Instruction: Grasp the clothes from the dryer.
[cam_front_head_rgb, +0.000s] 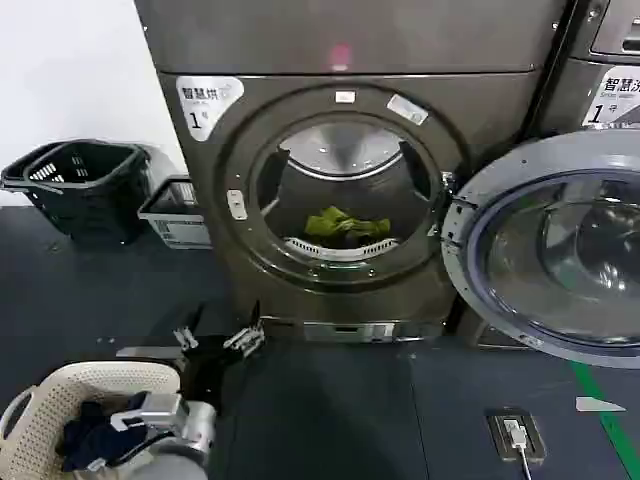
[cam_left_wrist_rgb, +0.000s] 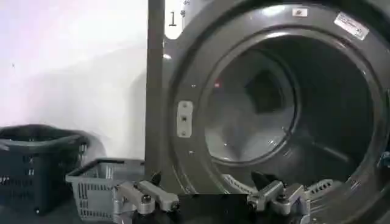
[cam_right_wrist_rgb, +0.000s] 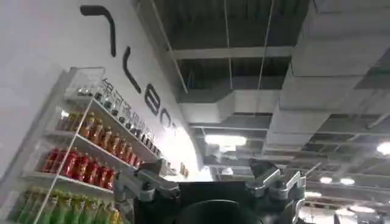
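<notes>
The dryer (cam_front_head_rgb: 480, 110) stands straight ahead, its round mouth uncovered and its silver-rimmed glass door (cam_front_head_rgb: 570, 260) swung wide to the right. The clothes (cam_front_head_rgb: 345, 226), a small yellow-green bundle, lie low in the drum just behind the lip. My left gripper (cam_front_head_rgb: 218, 330) hovers near the floor in front of the dryer's lower left corner, open and holding nothing. In the left wrist view that gripper (cam_left_wrist_rgb: 208, 182) faces the dryer's front ring (cam_left_wrist_rgb: 201, 73), below the porthole. My right gripper (cam_right_wrist_rgb: 204, 173) is open and empty, aimed up at a ceiling and shelves of bottles.
A dark basket (cam_front_head_rgb: 80, 185) and a grey basket (cam_front_head_rgb: 175, 212) sit on the floor left of the dryer. A white basket (cam_front_head_rgb: 60, 400) holding navy garments (cam_front_head_rgb: 95, 435) is close by my left arm. A second machine (cam_front_head_rgb: 600, 70) stands at the right, beyond the door.
</notes>
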